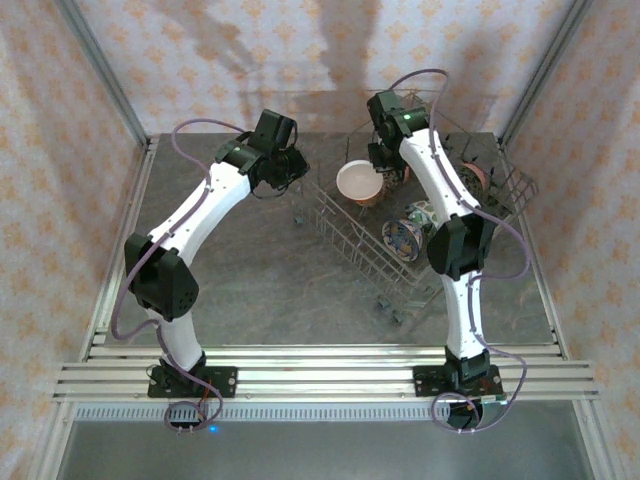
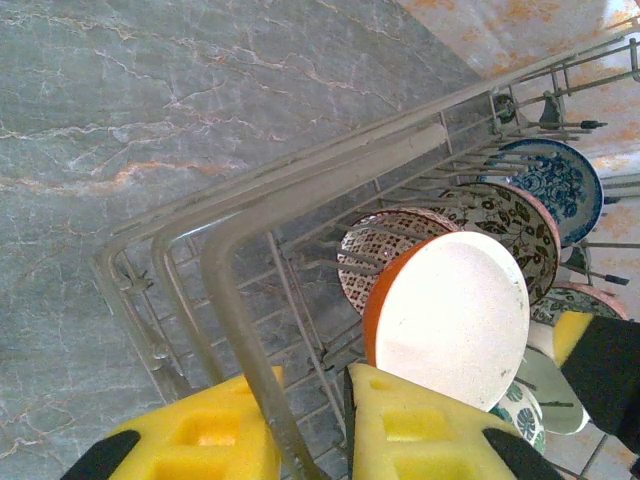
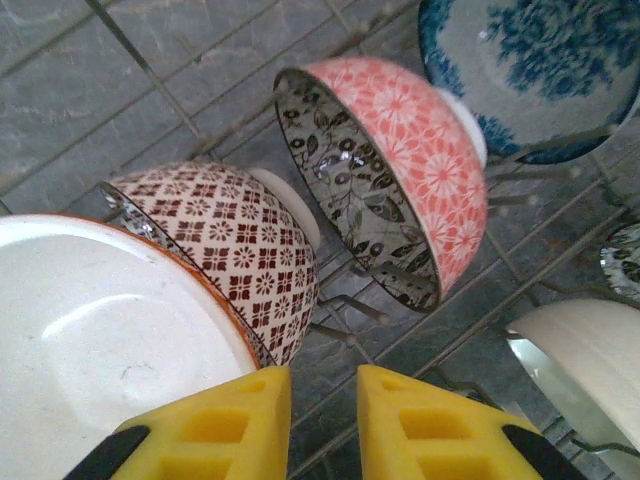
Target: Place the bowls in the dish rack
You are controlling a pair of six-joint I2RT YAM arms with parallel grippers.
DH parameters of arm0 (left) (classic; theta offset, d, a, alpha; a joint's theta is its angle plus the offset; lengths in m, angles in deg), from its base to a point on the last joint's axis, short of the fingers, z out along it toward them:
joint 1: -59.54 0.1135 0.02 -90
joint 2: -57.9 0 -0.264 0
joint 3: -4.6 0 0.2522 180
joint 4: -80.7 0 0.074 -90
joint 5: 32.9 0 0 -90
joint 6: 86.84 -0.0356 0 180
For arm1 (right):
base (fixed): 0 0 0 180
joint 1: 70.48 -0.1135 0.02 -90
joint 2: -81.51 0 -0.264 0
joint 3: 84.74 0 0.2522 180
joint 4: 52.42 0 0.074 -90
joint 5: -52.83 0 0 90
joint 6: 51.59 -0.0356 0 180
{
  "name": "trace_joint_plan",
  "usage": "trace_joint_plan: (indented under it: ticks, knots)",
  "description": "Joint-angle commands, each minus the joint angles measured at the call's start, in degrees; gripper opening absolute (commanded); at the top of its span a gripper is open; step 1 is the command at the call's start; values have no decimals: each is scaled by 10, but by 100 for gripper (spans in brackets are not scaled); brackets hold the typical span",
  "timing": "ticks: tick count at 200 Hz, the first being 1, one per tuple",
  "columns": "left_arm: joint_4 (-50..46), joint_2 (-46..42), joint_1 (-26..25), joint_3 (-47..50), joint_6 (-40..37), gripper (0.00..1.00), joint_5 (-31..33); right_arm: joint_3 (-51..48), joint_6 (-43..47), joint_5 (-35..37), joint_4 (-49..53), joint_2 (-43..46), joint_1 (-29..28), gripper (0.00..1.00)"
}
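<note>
— Where does the orange bowl (image 3: 110, 330) sit?

— On its edge at the far end of the dish rack (image 1: 345, 245), close to the far-left corner, white inside showing. The brown-checked bowl (image 3: 240, 250) is right behind it. The pink bowl (image 3: 410, 170) and the blue bowl (image 3: 530, 60) follow in a row. A cream bowl (image 3: 590, 360) is off to one side of that row.

— And the right gripper (image 3: 325, 385)?

— Just beside the orange rim, fingers a narrow gap apart, grasping nothing. I'd judge the bowl placed, and the step in hand to be getting clear of it.

— How to do that well?

— Go straight up, away from the rack floor. Any drift toward the orange bowl could nudge its rim and tip it out of its slot or onto the brown one. Whether those two touch I cannot tell, so treat it as barely propped.

— The left gripper (image 2: 312, 400)?

— At the rack's far-left corner, its fingers either side of the rim wire. Whether they pinch the wire or merely straddle it, I cannot tell. If it is bracing the rack, it should hold there until the right arm is up, since a shifted rack would rock every standing bowl.
</note>
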Motion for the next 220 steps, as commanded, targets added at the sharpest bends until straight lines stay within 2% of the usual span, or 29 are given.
trace_joint_plan:
  ticks: [1,76,124,161,220]
  knots:
    - [-1,13,-21,-26,-13,21,-41,17,20,-31,29,-12,3,22]
    - [-5,14,-22,-30,-13,21,-38,19,18,-47,26,-28,8,17]
    - [-6,15,-22,-31,-14,21,-39,22,11,-62,16,-16,9,20]
    - [-6,17,-24,-34,-14,21,-41,27,6,-46,12,-4,9,24]
    - [-12,23,-26,-43,-15,21,-41,24,18,-91,29,-21,9,24]
